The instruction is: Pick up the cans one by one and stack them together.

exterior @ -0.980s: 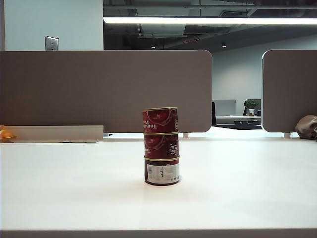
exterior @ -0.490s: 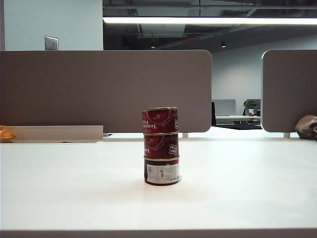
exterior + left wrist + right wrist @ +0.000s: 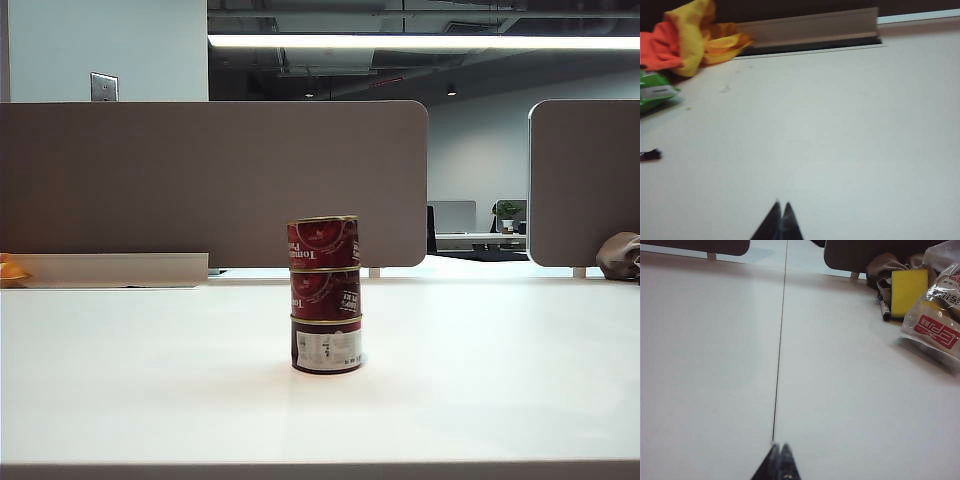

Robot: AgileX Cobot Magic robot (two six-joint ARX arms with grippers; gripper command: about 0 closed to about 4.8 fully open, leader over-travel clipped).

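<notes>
Three cans stand in one upright stack at the middle of the white table (image 3: 130, 380) in the exterior view. The top can (image 3: 323, 242) and middle can (image 3: 325, 293) show dark red labels with white lettering; the bottom can (image 3: 327, 345) shows a white label panel. No arm or gripper appears in that view. My left gripper (image 3: 781, 205) is shut, empty, low over bare tabletop. My right gripper (image 3: 778, 445) is shut and empty too, over the table seam (image 3: 781, 340). No can shows in either wrist view.
Grey divider panels (image 3: 210, 180) line the table's back edge. An orange-yellow cloth (image 3: 687, 37) and a green packet (image 3: 655, 92) lie at the far left, beside a grey rail (image 3: 810, 30). A yellow sponge (image 3: 908, 291) and a snack bag (image 3: 937, 320) lie on the right side.
</notes>
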